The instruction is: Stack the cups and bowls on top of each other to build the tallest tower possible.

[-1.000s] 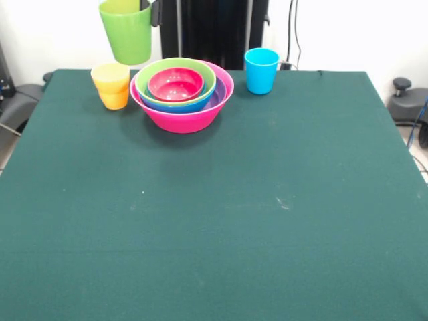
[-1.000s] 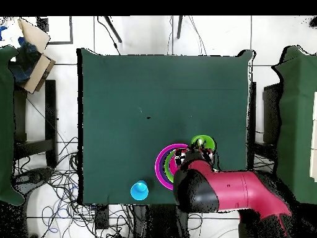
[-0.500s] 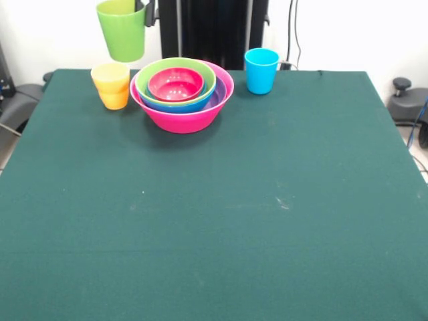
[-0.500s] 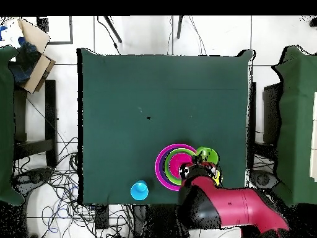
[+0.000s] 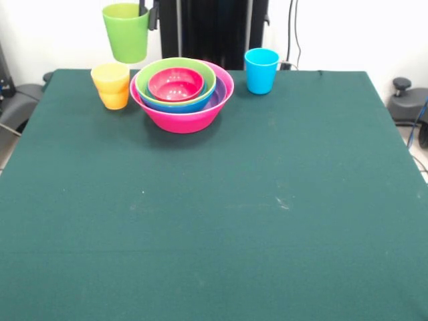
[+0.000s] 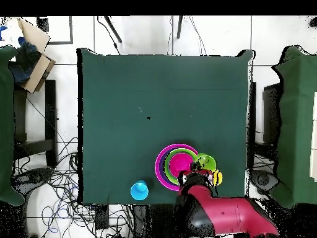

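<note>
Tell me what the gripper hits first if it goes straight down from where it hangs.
Likely the rim of the nested bowls: the held green plastic cup hangs roughly above their edge, though depth is unclear.

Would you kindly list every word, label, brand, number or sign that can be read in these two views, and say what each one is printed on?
None: neither view shows any readable text.
The green cup, yellow cup, blue cup and the nested bowls in the large pink bowl are plain, unmarked plastic.
The green table cloth carries no print.
The cardboard box beside the table shows no markings that can be made out.
</note>
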You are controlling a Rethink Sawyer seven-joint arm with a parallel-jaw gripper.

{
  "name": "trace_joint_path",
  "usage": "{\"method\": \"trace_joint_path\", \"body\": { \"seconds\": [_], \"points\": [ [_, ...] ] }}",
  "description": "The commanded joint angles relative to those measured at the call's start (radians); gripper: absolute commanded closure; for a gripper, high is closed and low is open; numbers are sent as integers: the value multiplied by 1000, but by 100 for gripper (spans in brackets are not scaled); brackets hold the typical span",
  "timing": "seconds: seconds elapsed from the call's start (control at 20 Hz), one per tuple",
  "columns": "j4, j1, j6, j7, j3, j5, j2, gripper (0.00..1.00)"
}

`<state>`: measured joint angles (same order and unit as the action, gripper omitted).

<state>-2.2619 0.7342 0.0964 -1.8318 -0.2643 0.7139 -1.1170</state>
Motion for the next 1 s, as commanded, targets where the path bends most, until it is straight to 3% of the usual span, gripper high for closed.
{"method": "trace_joint_path", "body": {
  "seconds": [0.05,0.35,0.6,1.0],
  "points": [
    [-50,-75,-32,-132,70,33,42,100],
    [-72,-81,18,-113,42,-25,-14,100],
    [-69,-93,16,-116,50,-28,-13,100],
    [-27,-201,-63,-161,183,7,60,100]
  ]
}}
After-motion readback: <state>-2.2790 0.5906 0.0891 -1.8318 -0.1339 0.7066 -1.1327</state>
